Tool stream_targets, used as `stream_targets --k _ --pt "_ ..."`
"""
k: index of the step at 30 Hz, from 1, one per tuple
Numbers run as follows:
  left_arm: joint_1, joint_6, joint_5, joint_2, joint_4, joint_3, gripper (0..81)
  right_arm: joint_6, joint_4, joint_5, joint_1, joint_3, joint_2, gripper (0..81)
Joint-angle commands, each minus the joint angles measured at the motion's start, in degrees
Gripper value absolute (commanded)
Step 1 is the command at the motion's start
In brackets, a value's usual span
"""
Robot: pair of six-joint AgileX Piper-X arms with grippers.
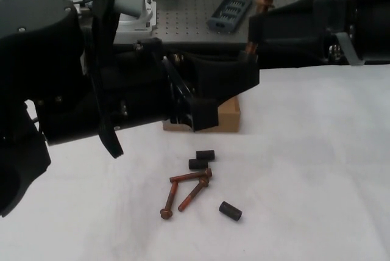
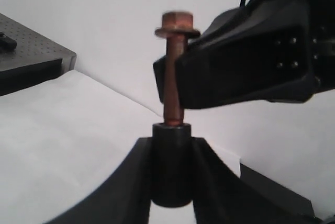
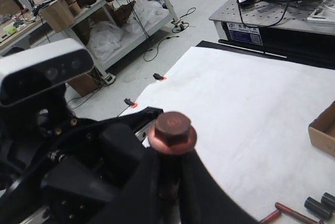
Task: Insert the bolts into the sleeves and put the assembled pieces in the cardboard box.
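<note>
My left gripper is shut on an upright black sleeve. A copper bolt stands head-up above it, its tip at the sleeve's mouth. My right gripper is shut on that bolt, just under its hex head. In the high view both arms meet above the cardboard box, and the bolt head pokes out by the right arm. On the white paper nearer the camera lie three loose bolts and three black sleeves.
White paper covers the table, with open room to the right of the loose parts. A blue-grey ribbed case lies on the perforated bench behind. The left arm's bulk hides the table's left part.
</note>
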Motion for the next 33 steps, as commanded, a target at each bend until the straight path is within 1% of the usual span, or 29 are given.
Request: stream_targets --k 1,7,10,15,16,18,20,22,23,27,29,31,33 --pt "0.28 0.53 -2.48 -0.72 -4.80 -0.88 0.6 -3.40 5.05 -1.09 -0.43 -0.08 -0.20 2.0" --pt "0.28 0.53 -2.48 -0.72 -4.77 -0.88 0.6 -10.73 12.19 -1.09 -0.43 -0.08 -0.34 2.0" --pt "0.28 0.53 -2.48 -0.72 -4.77 -0.88 0.6 -11.80 14.02 -0.96 -0.43 -0.08 -0.34 2.0" --pt "0.28 0.52 -2.48 -0.72 -5.69 -0.88 0.6 -12.43 12.93 -0.58 -0.43 -0.08 -0.34 0.6" --pt "0.28 0.52 -2.48 -0.72 -5.69 -0.88 0.6 -13.01 12.67 -0.57 -0.43 -0.08 -0.34 4.3" --pt "0.28 0.52 -2.59 -0.72 -5.68 -0.88 0.6 -14.46 12.64 -0.57 -0.43 -0.08 -0.34 16.0" --pt "0.28 0.52 -2.72 -0.72 -5.68 -0.88 0.6 -14.52 12.64 1.36 -0.43 -0.08 -0.34 34.3" --pt "0.28 0.52 -2.74 -0.72 -5.68 -0.88 0.6 -14.52 12.64 4.91 -0.43 -0.08 -0.34 47.9" --pt "0.28 0.52 -2.74 -0.72 -5.68 -0.88 0.6 -14.52 12.80 6.21 -0.43 -0.08 -0.34 49.8" --pt "0.28 0.52 -2.96 -0.72 -5.68 -0.88 0.6 -14.52 13.31 6.56 -0.43 -0.08 -0.34 44.6" --pt "0.28 0.52 -3.47 -0.72 -5.68 -0.88 0.6 -14.52 13.96 6.56 -0.43 -0.08 -0.34 44.4" --pt "0.28 0.87 -5.49 -0.72 -5.05 -0.88 0.6 -14.52 15.10 6.56 -0.43 -0.08 -0.34 44.5" --pt "0.28 4.15 -8.43 -0.72 -3.34 -0.88 0.6 -14.73 16.96 6.56 -0.43 -0.08 -0.50 44.5"
